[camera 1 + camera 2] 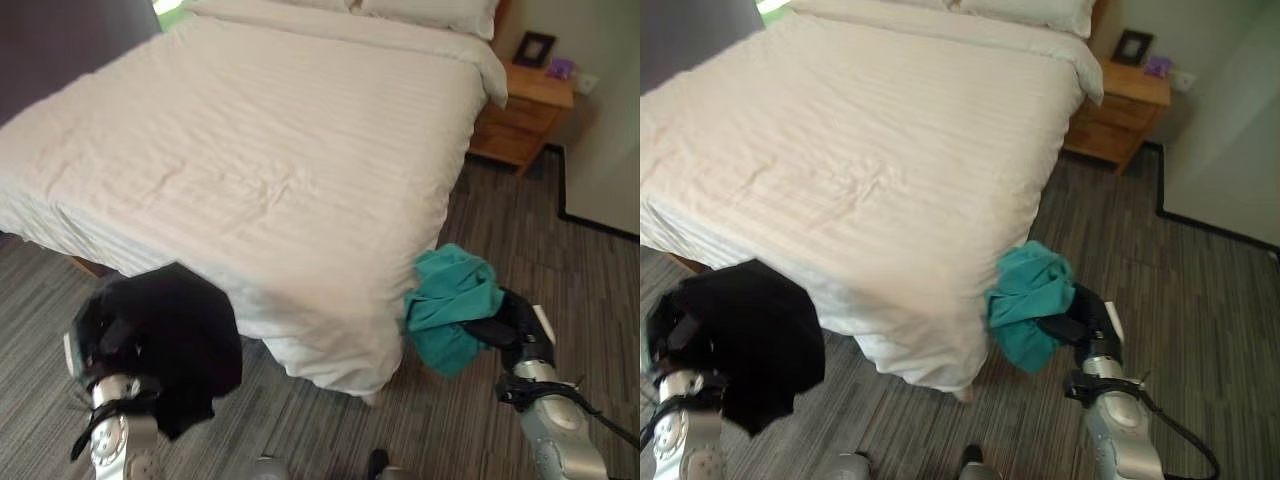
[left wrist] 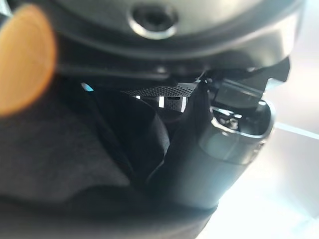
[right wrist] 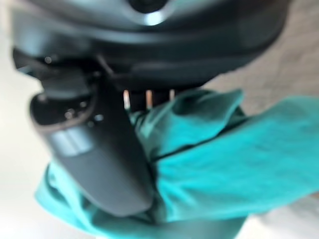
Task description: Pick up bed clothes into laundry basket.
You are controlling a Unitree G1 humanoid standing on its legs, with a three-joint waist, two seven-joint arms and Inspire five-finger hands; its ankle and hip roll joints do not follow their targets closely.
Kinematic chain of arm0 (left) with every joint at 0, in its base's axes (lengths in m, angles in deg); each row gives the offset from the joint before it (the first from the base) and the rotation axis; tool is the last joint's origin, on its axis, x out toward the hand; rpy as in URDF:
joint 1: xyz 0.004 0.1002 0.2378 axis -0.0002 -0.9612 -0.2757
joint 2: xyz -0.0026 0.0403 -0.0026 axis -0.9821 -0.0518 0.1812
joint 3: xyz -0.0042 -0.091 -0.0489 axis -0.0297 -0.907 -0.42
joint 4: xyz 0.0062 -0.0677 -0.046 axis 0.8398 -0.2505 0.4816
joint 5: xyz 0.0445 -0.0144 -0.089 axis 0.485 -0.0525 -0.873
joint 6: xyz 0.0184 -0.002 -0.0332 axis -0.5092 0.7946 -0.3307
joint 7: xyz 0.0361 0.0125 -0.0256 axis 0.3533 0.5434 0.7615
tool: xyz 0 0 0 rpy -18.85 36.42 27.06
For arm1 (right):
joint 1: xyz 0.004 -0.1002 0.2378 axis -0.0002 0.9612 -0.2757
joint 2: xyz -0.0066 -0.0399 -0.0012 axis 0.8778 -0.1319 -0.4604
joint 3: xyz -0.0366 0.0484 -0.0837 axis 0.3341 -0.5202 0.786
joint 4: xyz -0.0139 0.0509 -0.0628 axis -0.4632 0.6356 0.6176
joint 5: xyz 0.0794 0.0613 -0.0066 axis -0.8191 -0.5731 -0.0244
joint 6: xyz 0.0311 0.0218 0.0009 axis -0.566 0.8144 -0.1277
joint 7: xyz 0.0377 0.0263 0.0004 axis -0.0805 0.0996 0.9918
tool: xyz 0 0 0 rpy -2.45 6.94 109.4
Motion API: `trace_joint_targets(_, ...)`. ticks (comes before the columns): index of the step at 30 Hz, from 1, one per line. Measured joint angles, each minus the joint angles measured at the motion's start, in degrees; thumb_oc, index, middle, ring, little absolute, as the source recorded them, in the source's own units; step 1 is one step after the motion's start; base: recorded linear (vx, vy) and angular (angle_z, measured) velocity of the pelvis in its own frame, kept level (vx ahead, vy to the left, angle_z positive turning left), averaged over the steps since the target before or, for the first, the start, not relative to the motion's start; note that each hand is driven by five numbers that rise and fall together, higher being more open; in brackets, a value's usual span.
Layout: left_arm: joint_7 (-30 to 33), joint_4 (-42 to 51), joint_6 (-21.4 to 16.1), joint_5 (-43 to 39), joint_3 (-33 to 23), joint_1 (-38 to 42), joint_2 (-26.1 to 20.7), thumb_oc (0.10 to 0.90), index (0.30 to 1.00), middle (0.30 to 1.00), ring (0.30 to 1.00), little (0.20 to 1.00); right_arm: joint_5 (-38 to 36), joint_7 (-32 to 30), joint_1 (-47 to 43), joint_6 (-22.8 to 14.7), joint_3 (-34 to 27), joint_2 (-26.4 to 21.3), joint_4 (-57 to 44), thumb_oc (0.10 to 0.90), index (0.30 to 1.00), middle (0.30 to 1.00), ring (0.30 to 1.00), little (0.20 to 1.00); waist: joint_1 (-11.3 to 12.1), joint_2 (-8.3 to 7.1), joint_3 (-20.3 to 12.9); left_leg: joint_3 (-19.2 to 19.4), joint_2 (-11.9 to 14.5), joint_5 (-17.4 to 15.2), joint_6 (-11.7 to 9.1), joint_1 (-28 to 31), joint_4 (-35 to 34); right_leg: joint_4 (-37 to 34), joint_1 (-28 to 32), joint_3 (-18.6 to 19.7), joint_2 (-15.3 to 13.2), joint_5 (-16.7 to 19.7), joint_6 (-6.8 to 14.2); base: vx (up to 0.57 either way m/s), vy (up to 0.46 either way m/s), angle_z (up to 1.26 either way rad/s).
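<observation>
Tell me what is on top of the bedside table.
On the bedside table stand a dark picture frame and a small purple thing. Its left end is hidden behind the bed.

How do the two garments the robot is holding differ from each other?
Colour: the black garment is black, the teal garment bright teal. Holder: the black one hangs from the left hand, the teal one from the right hand. Place: the black one hangs in front of the middle of the bed's front edge, the teal one at its right front corner. Both are crumpled and held off the floor.
</observation>
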Motion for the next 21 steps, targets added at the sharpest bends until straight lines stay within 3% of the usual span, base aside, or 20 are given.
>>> trace_joint_targets(1, -0.2, -0.4, 0.0, -0.1, 0.7, 0.9, -1.2, 0.4, 0.3, 0.3, 0.3, 0.3, 0.0, 0.1, 0.8, 0.0, 0.1, 1.2, -0.1, 0.4, 0.3, 0.3, 0.3, 0.3, -0.6, -1.15, -0.2, 0.4, -2.0, 0.7, 0.9, 0.1, -1.0, -0.5, -0.2, 0.6, -2.0, 1.0, 1.1, -0.58, 0.387, 0.01)
trace_joint_targets(3, -0.3, -0.3, -0.1, -0.4, 2.5, 1.0, -2.6, 0.4, 0.3, 0.3, 0.3, 0.3, 0.2, 0.3, 2.4, 0.0, 0.8, 2.3, -0.5, 0.4, 0.3, 0.3, 0.3, 0.3, -1.5, -2.25, -1.2, 1.4, -4.6, 1.5, 3.0, -0.1, -2.6, -2.1, -0.5, 0.0, -4.8, 3.1, 0.6, -0.48, 0.357, 0.03)
trace_joint_targets(4, -0.4, -0.2, -0.2, -0.3, 3.9, 0.9, -3.1, 0.4, 0.3, 0.3, 0.3, 0.3, 0.3, 0.3, 3.9, -0.1, -0.2, 4.0, -2.0, 0.4, 0.3, 0.3, 0.3, 0.3, -1.8, -2.23, -2.3, 1.5, -6.2, 2.4, 3.9, -1.9, -2.0, -3.8, -1.0, -0.3, -6.7, 4.7, 2.7, -0.5, 0.35, 0.05)
trace_joint_targets(6, -0.7, -0.6, -0.2, 0.5, 4.7, 0.7, -3.4, 0.4, 0.3, 0.3, 0.3, 0.3, 0.9, 0.2, 3.9, 0.0, 0.3, 5.0, -2.1, 0.4, 0.3, 0.3, 0.3, 0.3, -2.3, -1.79, -2.3, 3.1, -8.6, 2.6, 4.6, -3.7, -0.8, -4.7, -2.8, 0.8, -8.6, 6.8, 3.2, -0.44, 0.262, -0.14)
trace_joint_targets(8, -0.9, -0.9, 0.1, 2.1, 4.5, -0.3, -3.7, 0.4, 0.3, 0.3, 0.3, 0.3, 1.4, 0.2, 4.4, 0.5, 2.0, 5.3, -1.0, 0.4, 0.3, 0.3, 0.3, 0.3, -2.4, -0.97, -1.9, 5.3, -8.9, 2.5, 5.5, -5.1, 1.7, -5.0, -3.7, 1.6, -8.1, 9.8, 1.7, -0.48, 0.199, -0.47)
trace_joint_targets(10, -1.5, -1.2, 0.1, 2.5, 3.6, -1.0, -3.7, 0.4, 0.3, 0.3, 0.3, 0.3, 1.7, 1.0, 4.2, 0.9, 3.3, 4.9, -0.1, 0.4, 0.3, 0.3, 0.3, 0.3, -1.5, -0.33, -1.3, 8.9, -8.2, 1.7, 6.7, -5.7, 3.5, -5.9, -5.1, 0.4, -6.7, 15.2, 2.0, -0.42, 0.167, -0.82)
trace_joint_targets(11, -1.6, -1.4, 0.1, 2.5, 3.0, -1.1, -3.6, 0.4, 0.3, 0.3, 0.3, 0.3, 1.9, 1.4, 3.9, 1.0, 3.8, 4.5, -0.1, 0.4, 0.3, 0.3, 0.3, 0.3, -0.7, 0.51, -0.7, 10.4, -6.3, 1.0, 7.7, -5.7, 3.4, -4.1, -6.0, -0.9, -5.3, 14.6, 2.2, -0.38, 0.122, -0.82)
trace_joint_targets(13, -1.6, -1.6, 0.2, 2.5, 1.7, -2.1, -2.5, 0.4, 0.3, 0.3, 0.3, 0.3, 2.1, 1.6, 4.0, 1.1, 4.8, 4.3, 0.0, 0.4, 0.3, 0.3, 0.3, 0.3, 0.6, 1.68, -0.6, 12.5, -3.1, 2.5, 7.6, -4.8, 1.6, 10.1, -8.5, -3.4, -1.9, 2.1, -0.6, -0.36, 0.035, -0.64)
trace_joint_targets(14, -1.5, -0.9, 0.2, 2.5, 0.9, -2.9, -1.9, 0.4, 0.3, 0.3, 0.3, 0.3, 2.1, 1.6, 3.9, 1.1, 5.1, 4.2, -0.2, 0.4, 0.3, 0.3, 0.3, 0.3, 1.5, 1.65, -0.7, 13.7, -2.0, 4.1, 6.7, -4.4, -0.1, 16.3, -8.9, -3.9, -0.3, -2.3, -1.3, -0.24, -0.068, -0.58)
trace_joint_targets(15, -1.5, 0.2, 0.2, 2.5, 0.0, -3.7, -1.2, 0.4, 0.3, 0.3, 0.3, 0.3, 2.1, 1.6, 3.4, 1.1, 5.1, 4.2, -0.4, 0.4, 0.3, 0.3, 0.3, 0.3, 2.9, 1.45, -1.1, 14.2, -1.0, 4.9, 6.2, -4.0, -2.1, 19.0, -8.2, -5.8, 1.1, -6.8, -1.5, -0.14, -0.096, -0.54)
trace_joint_targets(16, -1.4, 0.2, 0.2, 2.5, -0.4, -3.7, -1.5, 0.4, 0.3, 0.3, 0.3, 0.3, 2.2, 1.5, 2.8, 1.1, 5.0, 4.1, -0.5, 0.4, 0.3, 0.3, 0.3, 0.3, 4.0, 0.72, -1.3, 14.8, -0.6, 7.0, 5.4, -4.3, -3.5, 17.2, -5.9, -7.2, 1.4, -10.0, -1.4, -0.22, -0.208, -0.43)
trace_joint_targets(17, -1.3, 0.1, 0.4, 2.4, -1.0, -3.7, -1.5, 0.4, 0.3, 0.3, 0.3, 0.3, 2.4, 1.4, 1.8, 1.1, 5.1, 4.2, -0.5, 0.4, 0.3, 0.3, 0.3, 0.3, 4.8, -0.16, -1.5, 15.1, -0.9, 7.5, 4.7, -4.2, -5.0, 11.8, -3.8, -7.9, 1.8, -11.8, -2.1, -0.13, -0.166, -0.28)
trace_joint_targets(18, -1.1, 0.0, 0.8, 2.4, -1.2, -4.2, -0.5, 0.4, 0.3, 0.3, 0.3, 0.3, 2.4, 1.2, 0.2, 1.2, 5.3, 3.8, -0.2, 0.4, 0.3, 0.3, 0.3, 0.3, 5.5, 1.12, -1.3, 15.1, 0.4, 9.7, 4.8, -3.8, -6.6, 9.2, -2.9, -8.1, 3.8, -9.8, -4.1, -0.11, -0.19, -0.2)
trace_joint_targets(21, -1.5, 0.2, 0.8, 2.4, -0.9, -5.1, 1.0, 0.4, 0.3, 0.3, 0.3, 0.3, 2.4, 1.1, -1.9, 1.2, 6.0, 2.3, -0.3, 0.4, 0.3, 0.3, 0.3, 0.3, 7.5, 2.17, -2.0, 16.0, 2.1, 11.1, 4.9, -3.1, -9.1, 5.5, -2.7, -6.8, 6.7, -8.4, -5.4, -0.03, -0.05, -0.28)
